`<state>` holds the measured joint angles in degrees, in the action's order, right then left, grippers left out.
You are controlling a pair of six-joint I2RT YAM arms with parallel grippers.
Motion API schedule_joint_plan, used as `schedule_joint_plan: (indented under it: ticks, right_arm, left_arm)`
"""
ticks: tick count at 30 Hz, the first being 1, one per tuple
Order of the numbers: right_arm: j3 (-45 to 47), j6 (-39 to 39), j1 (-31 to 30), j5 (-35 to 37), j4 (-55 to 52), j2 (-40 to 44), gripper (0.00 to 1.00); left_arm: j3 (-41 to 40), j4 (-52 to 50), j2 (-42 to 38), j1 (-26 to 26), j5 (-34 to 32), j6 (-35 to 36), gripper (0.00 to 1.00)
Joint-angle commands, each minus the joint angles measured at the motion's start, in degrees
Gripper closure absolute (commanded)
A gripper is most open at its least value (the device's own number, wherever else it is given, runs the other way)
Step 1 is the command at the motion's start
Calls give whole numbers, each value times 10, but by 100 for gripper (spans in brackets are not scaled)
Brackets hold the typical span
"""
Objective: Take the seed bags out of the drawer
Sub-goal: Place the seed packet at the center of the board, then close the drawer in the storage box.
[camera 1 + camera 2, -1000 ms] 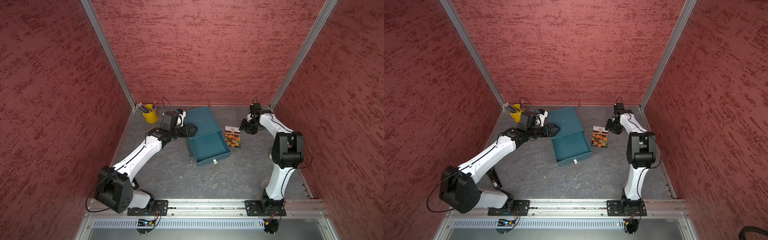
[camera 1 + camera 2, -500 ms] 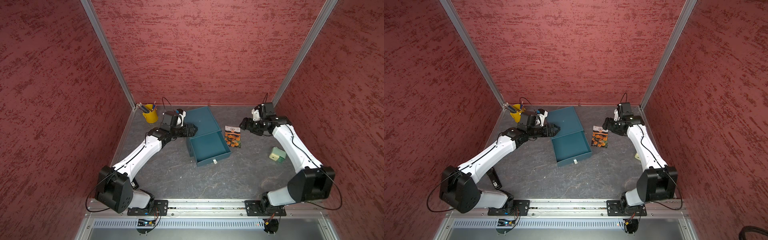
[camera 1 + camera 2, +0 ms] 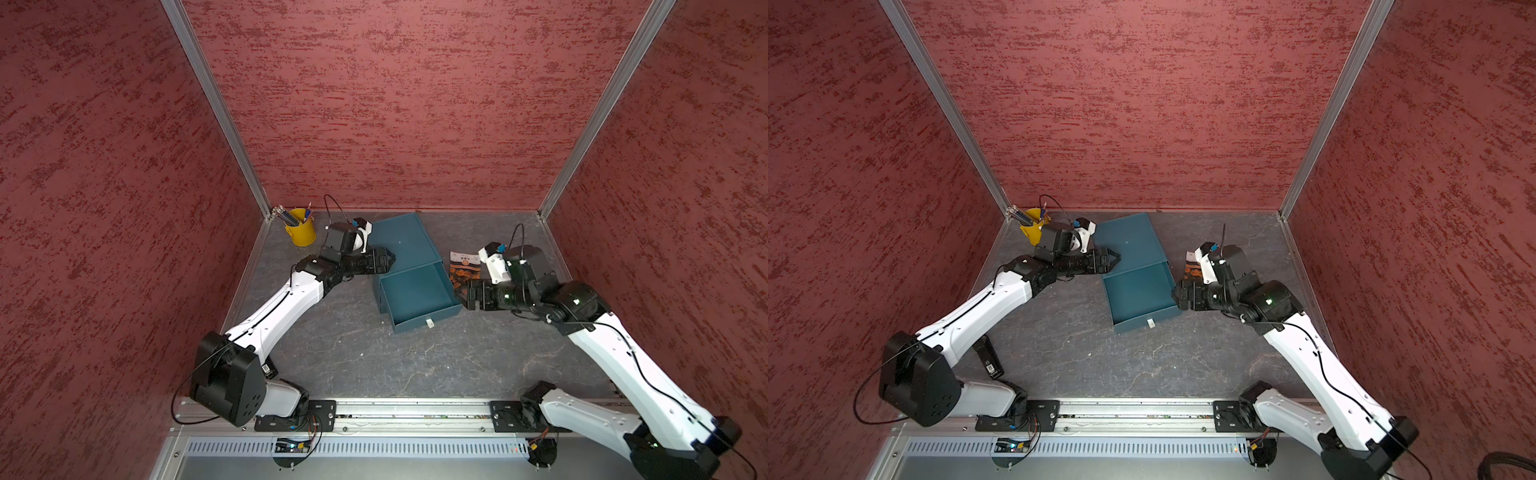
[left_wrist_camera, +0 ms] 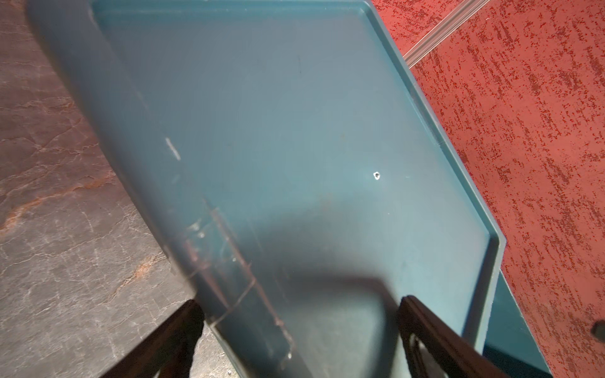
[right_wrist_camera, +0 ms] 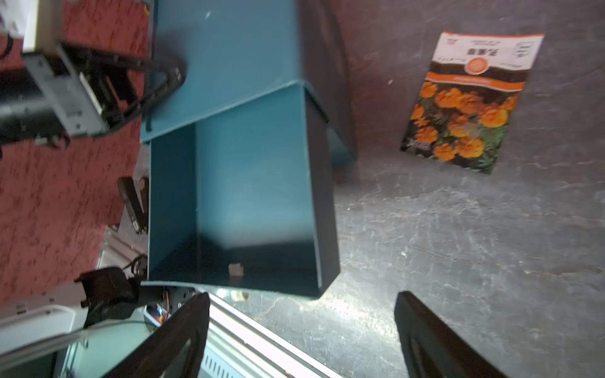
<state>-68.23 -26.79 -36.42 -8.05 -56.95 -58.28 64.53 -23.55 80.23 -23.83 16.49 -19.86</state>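
The shallow dark teal tray drawer [image 3: 415, 291] stands pulled out, and its visible floor is bare. Just beside its right wall hangs the right gripper [image 3: 460, 296], jaws spread wide on nothing. Beyond it, a glossy orange-flower seed packet [image 3: 464, 268] lies flat on the grey table [image 3: 374, 365], outside the drawer. Farther back, the left gripper [image 3: 386, 259] sits with jaws apart at the teal cabinet's [image 3: 401, 239] corner. This is probably a last check: lift clear of the drawer wall and keep the cabinet steadied.

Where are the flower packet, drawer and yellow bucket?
flower packet [image 5: 465, 124]: right wrist view, on its orange flowers.
drawer [image 3: 415, 291]: in a top view, on its inner floor.
yellow bucket [image 3: 301, 235]: in a top view, on its side wall.
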Motion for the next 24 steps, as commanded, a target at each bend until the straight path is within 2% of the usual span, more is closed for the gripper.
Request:
schedule_joint_plan:
  ticks: [1, 5, 11, 15, 18, 24]
  right_arm:
    - [26, -40, -65, 83, 19, 20, 6]
    - [67, -69, -140, 127, 59, 33, 6]
    - [129, -111, -236, 183, 137, 10, 6]
    - [158, -122, -277, 234, 197, -1, 6]
    - [181, -127, -308, 297, 243, 3, 8]
    - [206, -126, -337, 369, 313, -16, 11]
  left_arm:
    - [2, -38, 20, -3, -12, 24, 5]
    - [5, -43, 20, -2, -10, 26, 5]
    - [2, -47, 14, 4, -7, 27, 11]
    - [-4, -46, 9, 5, -3, 27, 14]
    - [-6, -47, 8, 7, -2, 27, 17]
    - [-9, -48, 7, 8, -1, 26, 15]
